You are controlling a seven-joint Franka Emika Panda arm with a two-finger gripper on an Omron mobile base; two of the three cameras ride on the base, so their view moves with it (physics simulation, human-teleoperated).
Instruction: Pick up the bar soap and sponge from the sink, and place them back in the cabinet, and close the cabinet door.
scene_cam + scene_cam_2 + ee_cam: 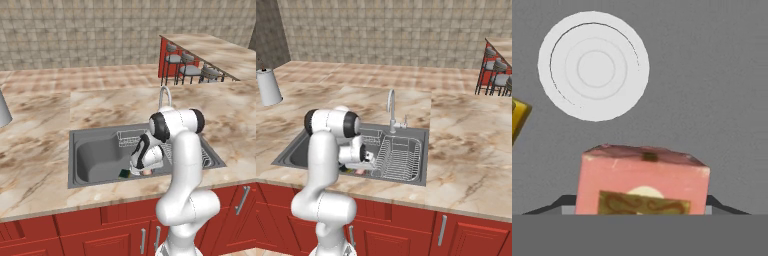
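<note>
The gripper [643, 212] pinches the soap [643, 182] between its two fingers, low inside the sink [82, 145]. Past the soap lies the white drain [593, 66] on the grey floor. The sponge [124, 173] sits just beside the gripper, touching neither it nor the soap.

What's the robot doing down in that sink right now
The white arm has reached down into the sink, and its tool is closed around the pink bar soap, one finger on each side. The round white drain lies just beyond the soap. The sponge sits on the basin floor beside the tool, untouched. Nothing has gone to the cabinet yet.
</note>
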